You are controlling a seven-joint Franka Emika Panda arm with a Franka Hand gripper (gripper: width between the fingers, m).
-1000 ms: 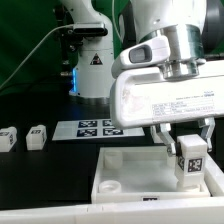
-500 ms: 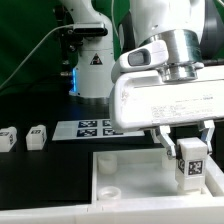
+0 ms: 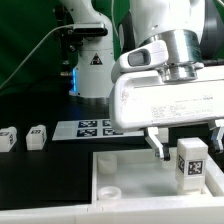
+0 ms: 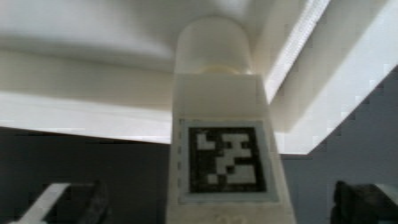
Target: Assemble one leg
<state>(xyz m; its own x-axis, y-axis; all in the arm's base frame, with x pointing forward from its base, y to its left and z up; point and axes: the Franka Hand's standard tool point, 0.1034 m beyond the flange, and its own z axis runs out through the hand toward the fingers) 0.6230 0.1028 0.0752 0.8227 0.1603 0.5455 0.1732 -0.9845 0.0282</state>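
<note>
A leg (image 3: 192, 164), a chunky white peg with a square marker tag, stands upright at the corner of the large white top (image 3: 128, 164) on the exterior view's right. My gripper (image 3: 188, 148) is open. Its fingers stand apart on either side of the leg, with gaps showing. In the wrist view the leg (image 4: 222, 130) rises from between the dark fingertips (image 4: 64, 203) to the top's corner (image 4: 107, 95). The gripper (image 4: 214, 208) does not touch the leg there.
Two more legs (image 3: 8, 139) (image 3: 37, 137) lie on the black table at the exterior view's left. The marker board (image 3: 95, 127) lies behind the top. The robot's base (image 3: 90, 60) stands at the back.
The fingers have spread apart and let go of the leg. The leg stays standing at the top's corner.
</note>
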